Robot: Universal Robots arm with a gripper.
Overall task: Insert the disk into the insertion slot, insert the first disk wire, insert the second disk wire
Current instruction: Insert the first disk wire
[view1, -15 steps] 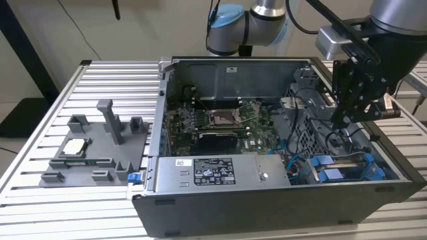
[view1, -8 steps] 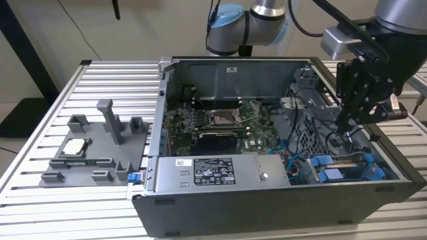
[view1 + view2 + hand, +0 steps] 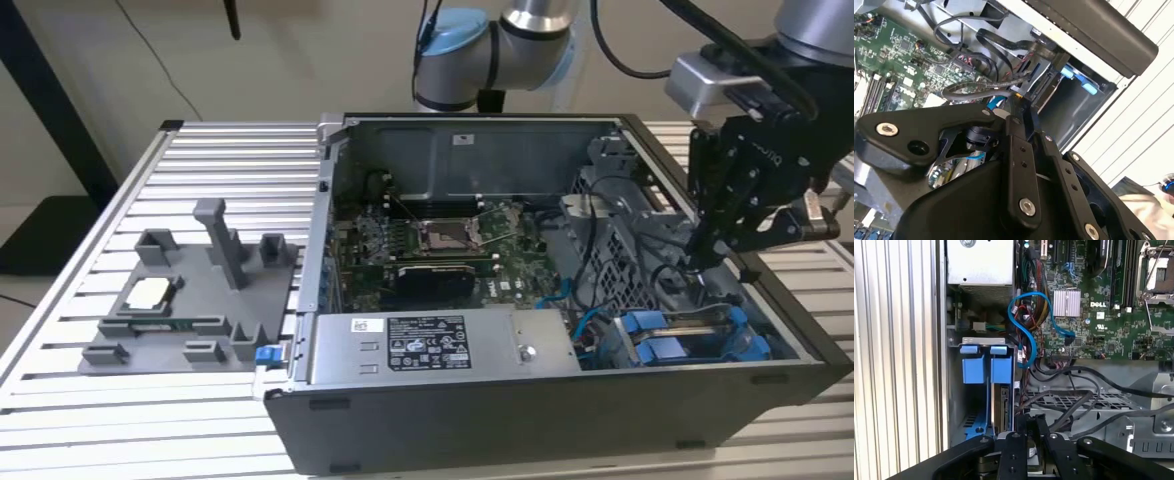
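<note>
The disk (image 3: 1002,407) sits on edge inside the insertion slot (image 3: 970,415), its blue carrier tab (image 3: 1001,369) at the mouth. In the exterior view the slot (image 3: 687,338), with blue rails, is at the case's front corner on the exterior view's right. My gripper (image 3: 705,262) hangs just above and behind it, inside the case. In the second wrist view the gripper (image 3: 1021,106) has its fingers drawn together on the end of a black flat disk wire (image 3: 974,90), close to the slot's open end (image 3: 1054,97). The first wrist view shows the gripper (image 3: 1031,422) beside the disk's rear edge.
A grey power-supply box (image 3: 427,345) lies at the case front and the motherboard (image 3: 427,245) behind it. A blue cable (image 3: 1026,325) and several black cables (image 3: 1079,390) loop around the drive cage. A grey fixture tray (image 3: 187,300) stands on the slatted table at the exterior view's left.
</note>
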